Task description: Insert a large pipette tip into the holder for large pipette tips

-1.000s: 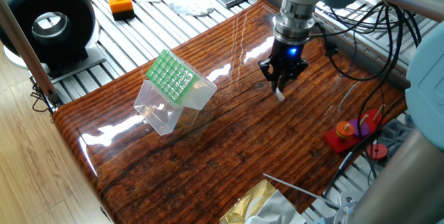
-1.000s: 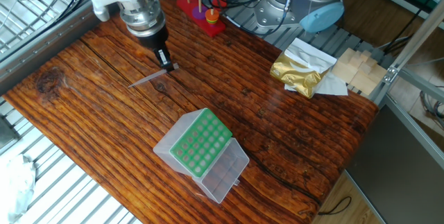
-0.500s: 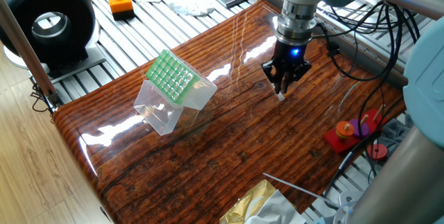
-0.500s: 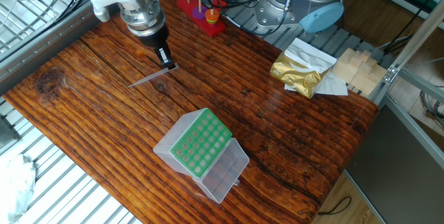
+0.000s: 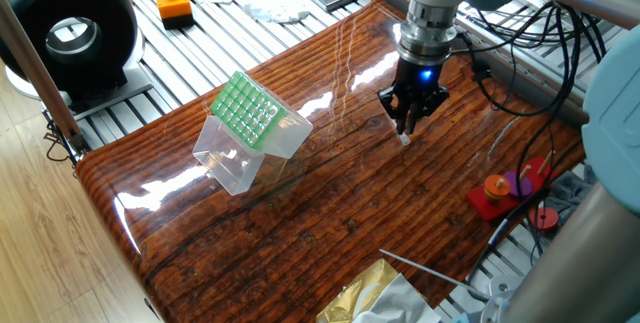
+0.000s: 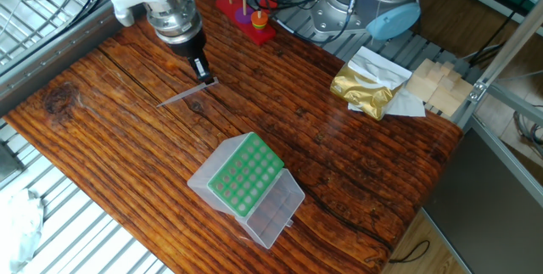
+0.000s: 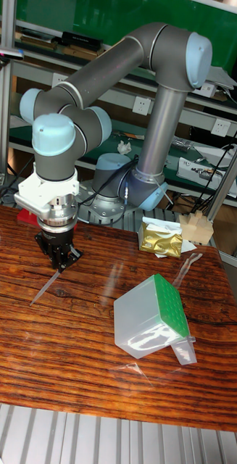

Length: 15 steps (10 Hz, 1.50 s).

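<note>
My gripper [image 5: 407,128] [image 6: 204,76] [image 7: 60,267] points down at the far side of the wooden table and is partly open at the wide end of the large pipette tip [image 6: 182,94] [image 7: 44,288]. The slim translucent tube slants away from the fingers, its narrow end low at the table surface. In the one fixed view only its white end [image 5: 404,139] shows below the fingers. The holder for large pipette tips [image 5: 248,113] [image 6: 246,174] [image 7: 169,304] sits tilted near the table's middle, its green grid angled sideways and its clear lid hanging open. It is well apart from the gripper.
A red peg toy [image 5: 510,191] [image 6: 250,15] stands at the table edge near the gripper. A gold foil bag [image 6: 366,87] [image 7: 161,239] and wooden blocks [image 6: 437,83] lie by the robot base. An orange button box [image 5: 173,1] and a black ring [image 5: 70,33] sit off the table.
The gripper has hardly moved with the pipette tip's wide end in it. The holder has not moved.
</note>
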Tool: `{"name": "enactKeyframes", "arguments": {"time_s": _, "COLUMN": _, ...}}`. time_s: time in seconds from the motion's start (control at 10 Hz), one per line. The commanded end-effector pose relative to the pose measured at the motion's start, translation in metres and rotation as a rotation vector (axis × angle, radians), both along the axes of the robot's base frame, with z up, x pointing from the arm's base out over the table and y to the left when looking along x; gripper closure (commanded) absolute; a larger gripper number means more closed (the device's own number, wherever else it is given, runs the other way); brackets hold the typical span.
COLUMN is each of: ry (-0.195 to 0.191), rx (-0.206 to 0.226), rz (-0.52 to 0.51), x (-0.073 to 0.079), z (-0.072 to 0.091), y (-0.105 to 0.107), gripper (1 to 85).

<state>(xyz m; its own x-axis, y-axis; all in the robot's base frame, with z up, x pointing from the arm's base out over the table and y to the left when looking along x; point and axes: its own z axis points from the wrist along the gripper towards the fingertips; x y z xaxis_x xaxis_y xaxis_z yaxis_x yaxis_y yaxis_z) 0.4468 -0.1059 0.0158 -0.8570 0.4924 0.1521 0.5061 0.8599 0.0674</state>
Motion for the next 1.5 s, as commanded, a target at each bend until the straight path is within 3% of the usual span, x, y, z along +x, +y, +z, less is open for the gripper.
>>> {"name": "enactKeyframes", "arguments": {"time_s": 0.0, "ry": -0.132, "rx": 0.011, "rz": 0.042, "x": 0.032, "z": 0.004, "y": 0.004, "gripper": 66.3}}
{"name": "enactKeyframes", "arguments": {"time_s": 0.1, "ry": -0.202, "rx": -0.006, "rz": 0.07, "x": 0.043, "z": 0.005, "y": 0.0, "gripper": 68.7}}
{"name": "enactKeyframes", "arguments": {"time_s": 0.3, "ry": -0.302, "rx": -0.059, "rz": 0.133, "x": 0.062, "z": 0.012, "y": -0.009, "gripper": 68.0}}
{"name": "enactKeyframes", "arguments": {"time_s": 0.4, "ry": -0.317, "rx": -0.098, "rz": 0.151, "x": 0.066, "z": 0.014, "y": -0.017, "gripper": 72.7}}
{"name": "enactKeyframes", "arguments": {"time_s": 0.6, "ry": -0.305, "rx": -0.123, "rz": 0.119, "x": 0.066, "z": 0.017, "y": -0.02, "gripper": 84.7}}
{"name": "enactKeyframes", "arguments": {"time_s": 0.8, "ry": -0.336, "rx": -0.132, "rz": 0.13, "x": 0.073, "z": 0.019, "y": -0.022, "gripper": 84.7}}
{"name": "enactKeyframes", "arguments": {"time_s": 0.9, "ry": -0.37, "rx": -0.152, "rz": 0.152, "x": 0.078, "z": 0.022, "y": -0.026, "gripper": 84.7}}
{"name": "enactKeyframes", "arguments": {"time_s": 1.2, "ry": -0.359, "rx": -0.161, "rz": 0.136, "x": 0.068, "z": 0.023, "y": -0.028, "gripper": 84.7}}
{"name": "enactKeyframes", "arguments": {"time_s": 1.4, "ry": -0.359, "rx": -0.13, "rz": 0.105, "x": 0.064, "z": 0.024, "y": -0.021, "gripper": 84.7}}
